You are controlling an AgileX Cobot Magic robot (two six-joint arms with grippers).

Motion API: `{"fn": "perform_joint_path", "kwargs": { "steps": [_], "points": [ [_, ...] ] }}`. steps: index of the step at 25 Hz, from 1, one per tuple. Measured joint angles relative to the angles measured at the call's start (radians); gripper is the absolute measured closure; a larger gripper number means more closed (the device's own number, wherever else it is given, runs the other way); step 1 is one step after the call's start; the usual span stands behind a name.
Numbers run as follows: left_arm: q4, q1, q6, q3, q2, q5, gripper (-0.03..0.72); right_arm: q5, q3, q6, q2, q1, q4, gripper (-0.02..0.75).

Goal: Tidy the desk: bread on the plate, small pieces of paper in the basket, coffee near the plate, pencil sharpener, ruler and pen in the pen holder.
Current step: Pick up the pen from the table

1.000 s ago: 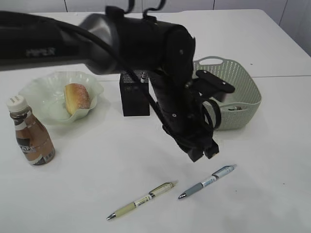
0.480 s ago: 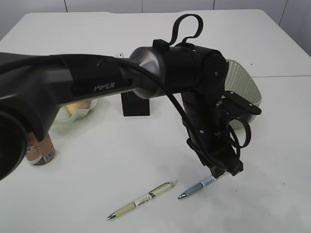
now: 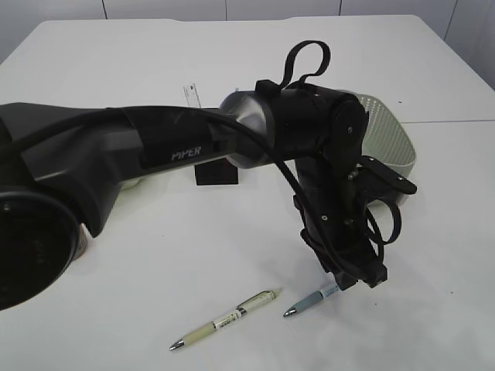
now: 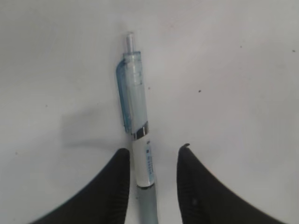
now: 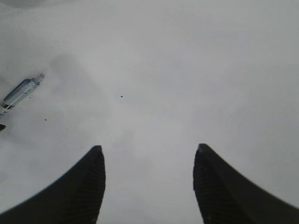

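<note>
A blue-grey pen [image 4: 135, 121] lies on the white desk [image 3: 155, 278]. My left gripper [image 4: 153, 151] is lowered over the pen, open, with one finger on each side of the barrel. The pen lies close to the left finger, with a gap to the right one. In the exterior view, this gripper [image 3: 352, 282] covers the pen's [image 3: 309, 300] cap end. A yellow-green pen [image 3: 224, 319] lies to the left. My right gripper [image 5: 148, 149] hangs open over bare desk. The black pen holder [image 3: 216, 176] and the basket [image 3: 394, 139] show partly. Plate, bread and coffee are hidden behind the left arm.
A clear ruler [image 3: 191, 95] sticks up behind the left arm, near the pen holder. The left arm [image 3: 178, 147] spans the left and middle of the exterior view. The blue-grey pen's cap [image 5: 21, 91] shows at the left edge of the right wrist view.
My left arm has swung right and down from near the pen holder to the blue-grey pen, now straddling it. The arm now hides the plate, bread and bottle.
</note>
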Motion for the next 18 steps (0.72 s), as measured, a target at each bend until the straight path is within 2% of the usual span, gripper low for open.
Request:
{"fn": "perform_joint_path", "kwargs": {
  "steps": [18],
  "points": [
    [-0.002,0.0,0.012,-0.011,0.047,-0.01,0.447,0.002,0.0,0.0,0.0,0.0,0.0,0.3]
  ]
}}
